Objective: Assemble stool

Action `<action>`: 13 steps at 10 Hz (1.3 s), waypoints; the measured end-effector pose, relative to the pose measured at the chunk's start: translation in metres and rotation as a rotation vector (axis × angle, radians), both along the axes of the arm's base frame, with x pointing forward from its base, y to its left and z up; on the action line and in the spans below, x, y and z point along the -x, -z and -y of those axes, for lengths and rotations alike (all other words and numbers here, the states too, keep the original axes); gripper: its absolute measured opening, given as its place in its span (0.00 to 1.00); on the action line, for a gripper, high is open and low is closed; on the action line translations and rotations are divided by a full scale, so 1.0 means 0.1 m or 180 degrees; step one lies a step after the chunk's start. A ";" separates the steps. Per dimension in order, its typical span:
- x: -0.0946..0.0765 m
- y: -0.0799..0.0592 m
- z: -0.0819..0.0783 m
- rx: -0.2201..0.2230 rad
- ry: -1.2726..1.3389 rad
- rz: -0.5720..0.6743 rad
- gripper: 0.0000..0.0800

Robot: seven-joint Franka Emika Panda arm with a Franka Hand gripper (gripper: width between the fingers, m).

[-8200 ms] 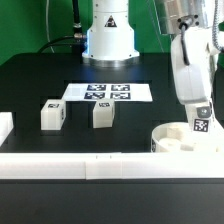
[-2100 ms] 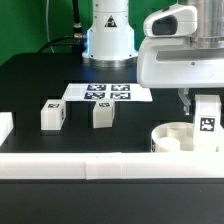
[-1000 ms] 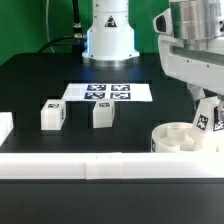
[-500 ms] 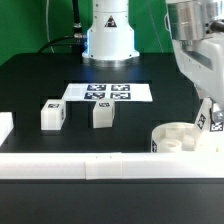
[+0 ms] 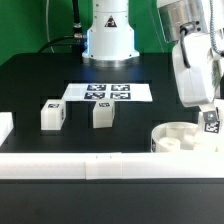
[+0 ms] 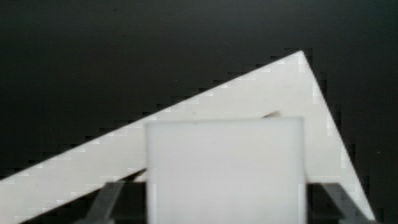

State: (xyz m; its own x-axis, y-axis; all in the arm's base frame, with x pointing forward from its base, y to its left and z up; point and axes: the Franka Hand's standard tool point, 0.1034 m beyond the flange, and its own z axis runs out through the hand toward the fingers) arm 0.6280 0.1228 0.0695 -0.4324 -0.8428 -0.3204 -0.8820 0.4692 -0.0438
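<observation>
White leg [image 5: 212, 124] in tool [image 5: 208, 111], just above seat [image 5: 176, 139] rim.

**2 views, 1 shared leg**

The exterior view looks over the white rail [image 5: 100, 165] and across the black table [image 5: 30, 85] toward the robot base [image 5: 108, 38]. The wrist view sits very close on the leg [image 6: 222, 165], also at the exterior view's right [image 5: 211, 121].

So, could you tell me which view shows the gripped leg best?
The exterior view: the leg shows its tag, above the seat. The wrist view shows only a blank white face of it between the end effector's fingers.
</observation>
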 end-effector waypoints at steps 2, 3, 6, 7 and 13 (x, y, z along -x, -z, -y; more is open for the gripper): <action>-0.01 -0.01 0.01 -0.0061 0.0285 -0.0039 0.42; -0.02 -0.01 0.02 -0.0099 0.0432 -0.0064 0.43; -0.05 -0.11 0.02 -0.0065 0.0181 0.0047 0.69; -0.07 -0.23 0.04 -0.0058 0.0065 0.0102 0.79; -0.09 -0.74 0.11 -0.0078 -0.0136 0.0330 0.81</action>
